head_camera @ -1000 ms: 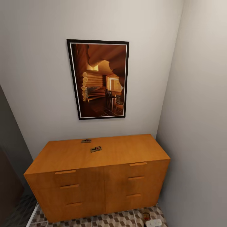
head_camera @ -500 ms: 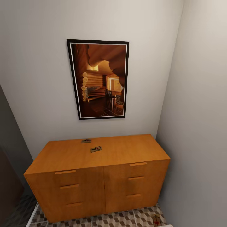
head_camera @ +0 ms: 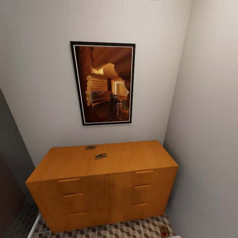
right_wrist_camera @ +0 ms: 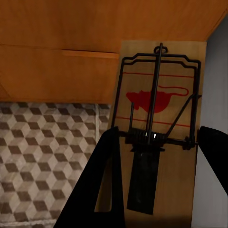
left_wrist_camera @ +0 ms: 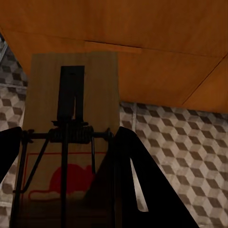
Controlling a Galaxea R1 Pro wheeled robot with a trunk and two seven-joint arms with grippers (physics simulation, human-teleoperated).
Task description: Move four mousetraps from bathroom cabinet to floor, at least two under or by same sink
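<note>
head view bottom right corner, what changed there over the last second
The white arm part that showed there a second ago has dropped out toward the lower edge, leaving just a pale sliver, and the mousetrap beside it has shifted slightly right and down over the bathroom floor. The two mousetraps on the cabinet, at and, stayed put, as did the framed picture.

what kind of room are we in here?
Probably a narrow corner of a home bathroom, though no fixtures show. Cues: cube-pattern tiled floor, a low wooden six-drawer cabinet against plain walls, and a framed picture above it. Two mousetraps lie on the cabinet top.
</note>
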